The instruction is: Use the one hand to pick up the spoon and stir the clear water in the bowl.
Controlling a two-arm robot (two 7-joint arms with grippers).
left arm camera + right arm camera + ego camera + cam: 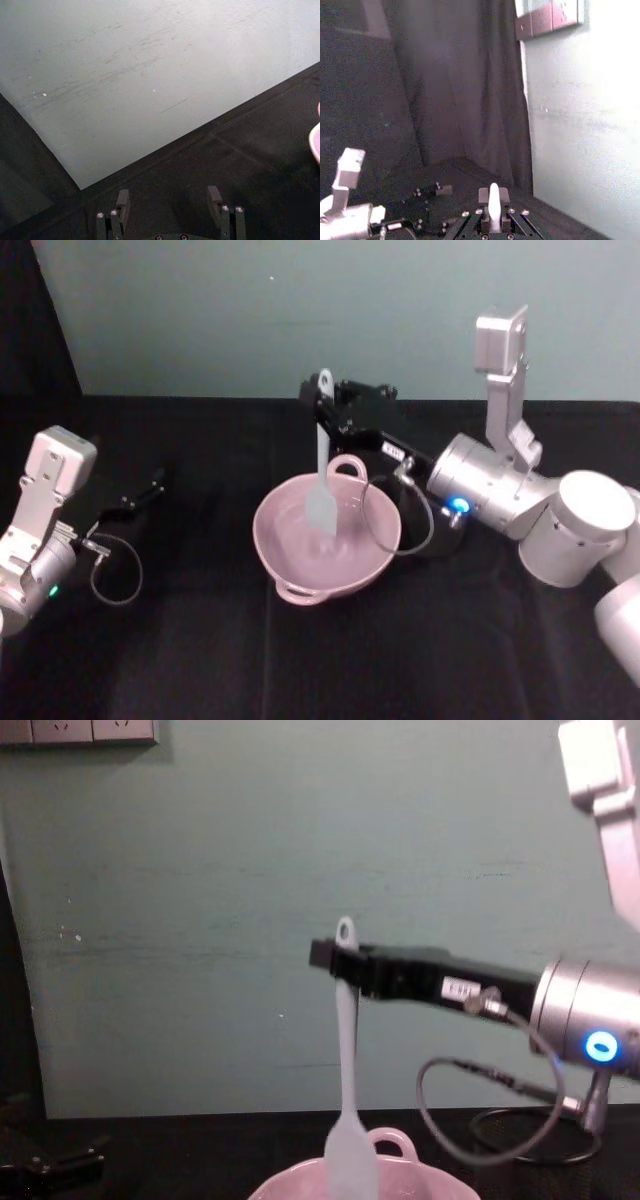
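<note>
Right end effector [322, 408] pinches spoon [322, 480] high on its handle, blade hanging into bowl [290, 550]. Spoon looks light, slightly bendy; that high hold may let it swing. Left end effector [150, 485], at 9 o'clock of bowl, idle, fingers apart.

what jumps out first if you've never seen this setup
The right gripper holds a white spoon upright by its handle, blade dipped into the pale pink bowl at the middle of the black table. The left gripper rests open, far to the left.
</note>
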